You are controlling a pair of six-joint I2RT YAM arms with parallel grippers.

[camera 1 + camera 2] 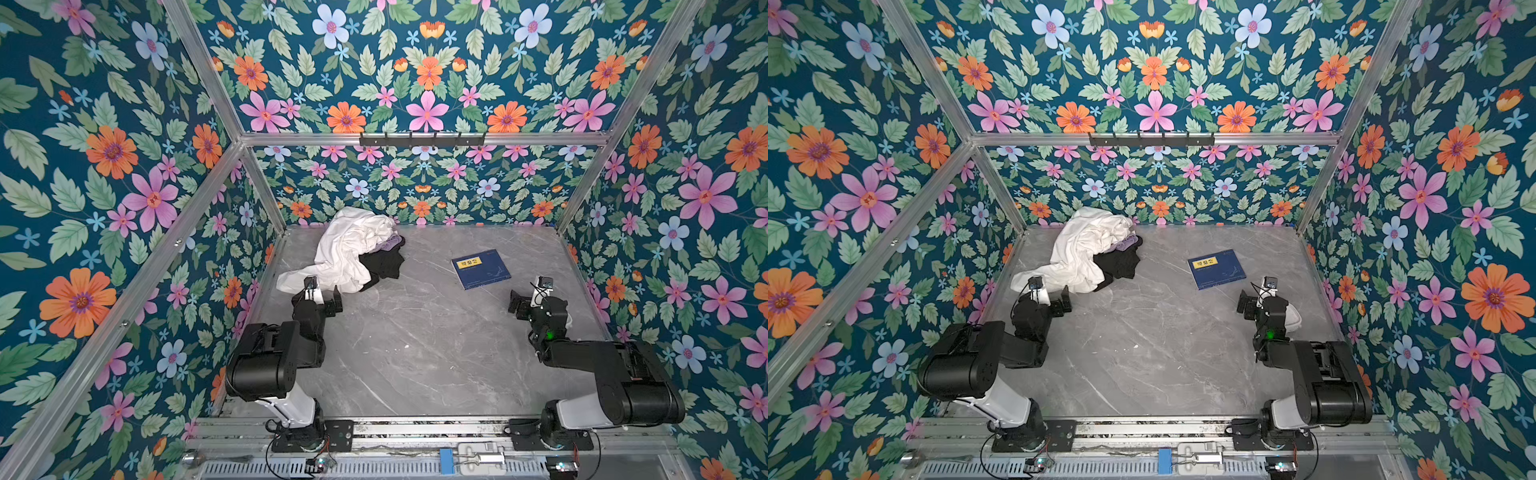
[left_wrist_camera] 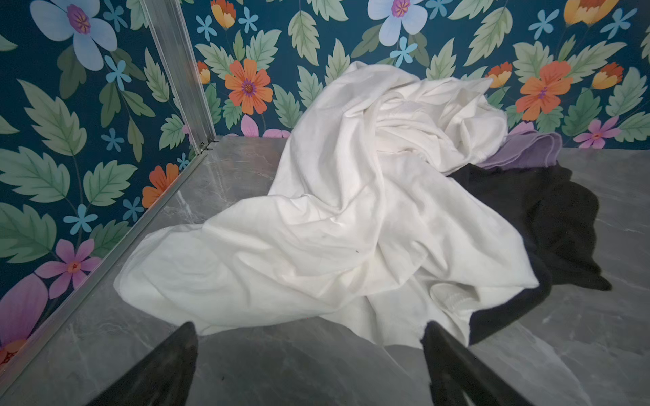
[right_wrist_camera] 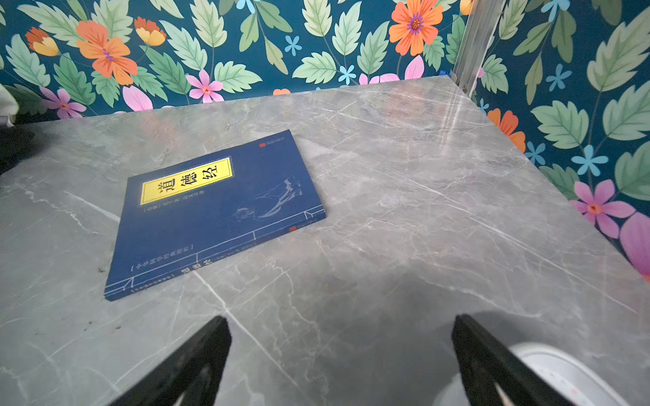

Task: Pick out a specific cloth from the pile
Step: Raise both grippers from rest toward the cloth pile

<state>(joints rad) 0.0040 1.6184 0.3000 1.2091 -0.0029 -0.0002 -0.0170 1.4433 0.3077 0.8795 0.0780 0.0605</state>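
**Black cloth half-buried at the pile's edge**

The large, thin, soft black garment (image 2: 555, 218) lies on the right of the heap of garments (image 1: 353, 249), partly under the crumpled white garment (image 2: 351, 211). It is probably light and limp. Pinch its exposed outer fold, then pull towards the open grey marble surface (image 1: 415, 332). The left fingers (image 2: 165, 369) and right fingers (image 3: 190, 362) are spread wide and empty.

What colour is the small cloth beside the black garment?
Plain lilac. The small cloth shows best in the left wrist view.
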